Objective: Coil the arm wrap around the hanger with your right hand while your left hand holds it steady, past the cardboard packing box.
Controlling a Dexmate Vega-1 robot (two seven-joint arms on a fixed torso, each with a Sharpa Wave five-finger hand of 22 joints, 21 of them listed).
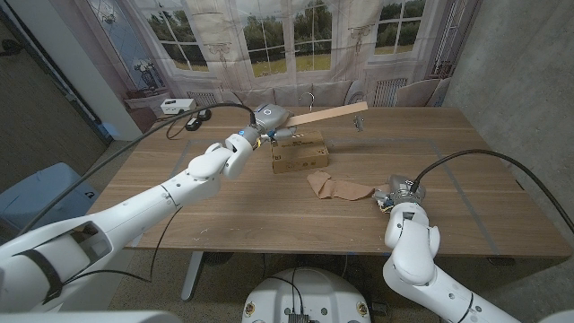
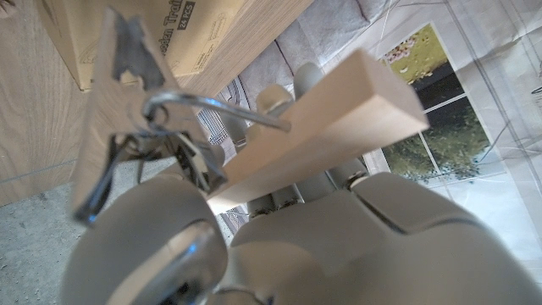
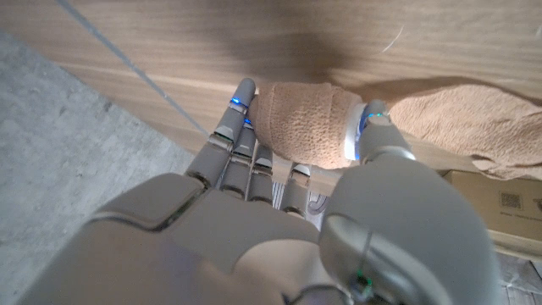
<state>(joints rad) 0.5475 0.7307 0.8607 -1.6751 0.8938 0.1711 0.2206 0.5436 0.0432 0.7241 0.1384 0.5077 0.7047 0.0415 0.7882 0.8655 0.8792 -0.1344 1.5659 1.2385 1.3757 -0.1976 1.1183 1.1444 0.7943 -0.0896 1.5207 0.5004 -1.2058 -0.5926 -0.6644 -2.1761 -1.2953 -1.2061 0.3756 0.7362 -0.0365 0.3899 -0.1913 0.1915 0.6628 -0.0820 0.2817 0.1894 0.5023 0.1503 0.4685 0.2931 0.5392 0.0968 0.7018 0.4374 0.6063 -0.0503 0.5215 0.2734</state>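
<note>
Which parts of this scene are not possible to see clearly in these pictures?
- Head view: the print on the brown cardboard packing box is too small to read.
- Head view: the right hand covers one end of the beige fabric arm wrap.
- Left wrist view: the metal hook is blurred, and the left hand hides the middle of the pale wooden hanger.
- Right wrist view: the box is cut off by the edge.

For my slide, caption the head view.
Left hand holds the wooden hanger above the cardboard box; right hand grips the tan arm wrap.
</note>
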